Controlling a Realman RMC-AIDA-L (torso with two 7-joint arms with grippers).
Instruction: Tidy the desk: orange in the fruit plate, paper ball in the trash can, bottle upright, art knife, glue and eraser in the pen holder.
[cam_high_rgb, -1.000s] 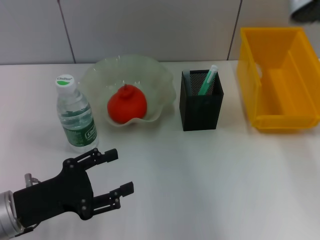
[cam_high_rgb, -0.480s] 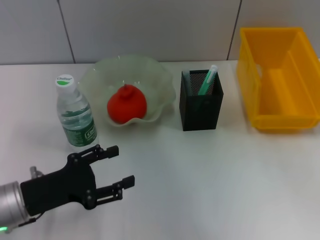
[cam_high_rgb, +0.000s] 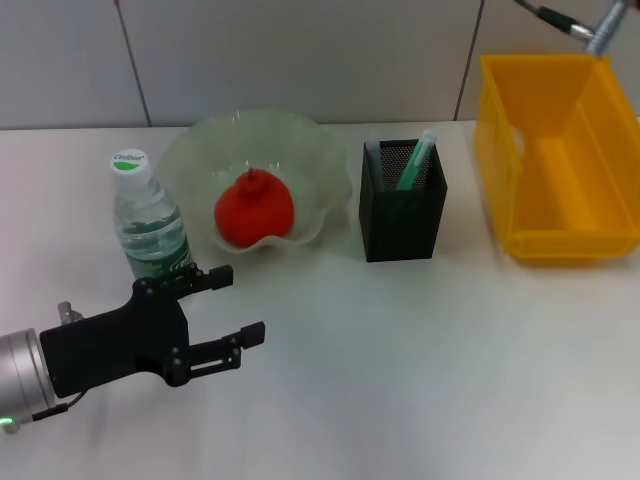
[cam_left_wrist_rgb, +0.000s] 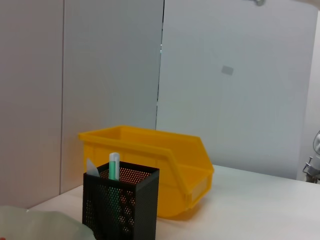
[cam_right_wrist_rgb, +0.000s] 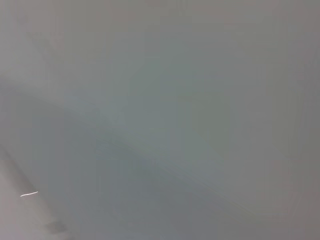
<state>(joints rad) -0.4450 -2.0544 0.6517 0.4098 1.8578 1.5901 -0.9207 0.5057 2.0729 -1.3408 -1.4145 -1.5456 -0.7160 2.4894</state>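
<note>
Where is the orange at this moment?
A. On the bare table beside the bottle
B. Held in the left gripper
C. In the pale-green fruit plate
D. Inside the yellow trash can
C: the orange sits inside the scalloped fruit plate, while the left gripper is open and empty near the upright bottle.

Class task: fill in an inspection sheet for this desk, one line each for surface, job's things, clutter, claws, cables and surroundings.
Surface: white desk.
Job's things: red-orange fruit inside the wavy pale-green bowl; clear water bottle upright; mint-green stick in the black mesh box; yellow bin at the robot's right.
Clutter: nothing seen.
Claws: left claw open, near the bottle; right claw not seen.
Cables: one dark cable above the bin.
Surroundings: grey wall panels.
</note>
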